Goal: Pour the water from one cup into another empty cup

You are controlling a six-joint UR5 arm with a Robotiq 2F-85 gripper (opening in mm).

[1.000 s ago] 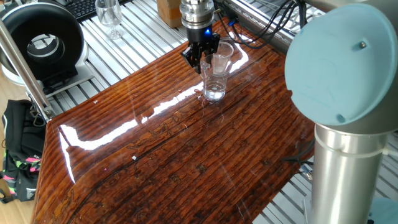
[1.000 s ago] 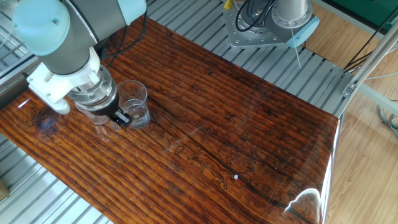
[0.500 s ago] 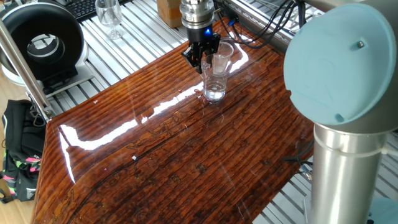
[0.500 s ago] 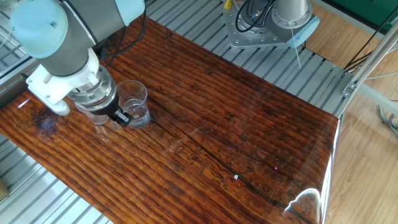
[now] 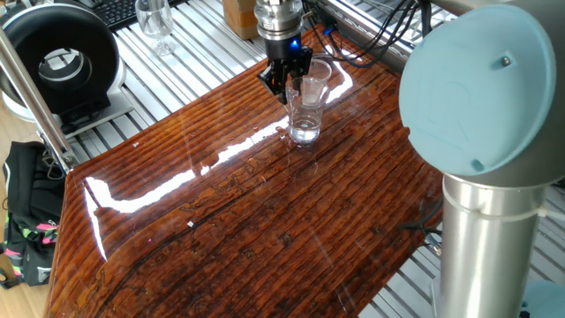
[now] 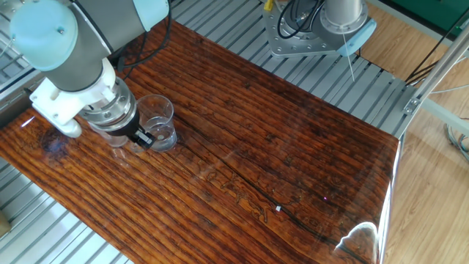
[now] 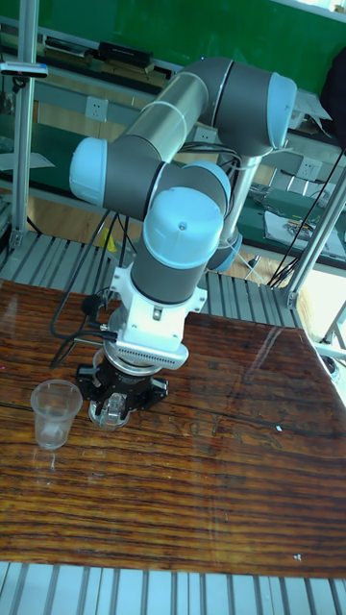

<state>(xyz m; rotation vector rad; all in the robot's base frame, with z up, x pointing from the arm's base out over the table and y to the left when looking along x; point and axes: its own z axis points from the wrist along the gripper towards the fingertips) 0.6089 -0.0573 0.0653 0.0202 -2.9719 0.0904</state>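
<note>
The clear tumbler (image 5: 305,113) stands upright on the wooden table (image 5: 265,230), with a little water (image 5: 305,133) in its base. In the other fixed view the tumbler (image 6: 160,119) stands just right of my wrist. My gripper (image 5: 287,82) is low at the tumbler's far side and open, its dark fingers (image 6: 143,137) spread. In the tall view the tumbler (image 7: 111,411) sits partly hidden behind the gripper (image 7: 115,399). The smaller cloudy cup (image 5: 320,71) stands empty just beyond; in the tall view this cup (image 7: 55,413) is a little to the left, apart from the gripper.
A stemmed glass (image 5: 156,22) and a black round device (image 5: 62,57) stand on the slatted metal bench beyond the table's far-left edge. My arm's large blue joint (image 5: 481,88) looms at the right. Cables (image 5: 388,31) trail behind the cups. A black bag (image 5: 26,216) lies on the floor.
The arm's big joint has drifted slightly left. The gripper, tumbler and small cup stay where they were.
</note>
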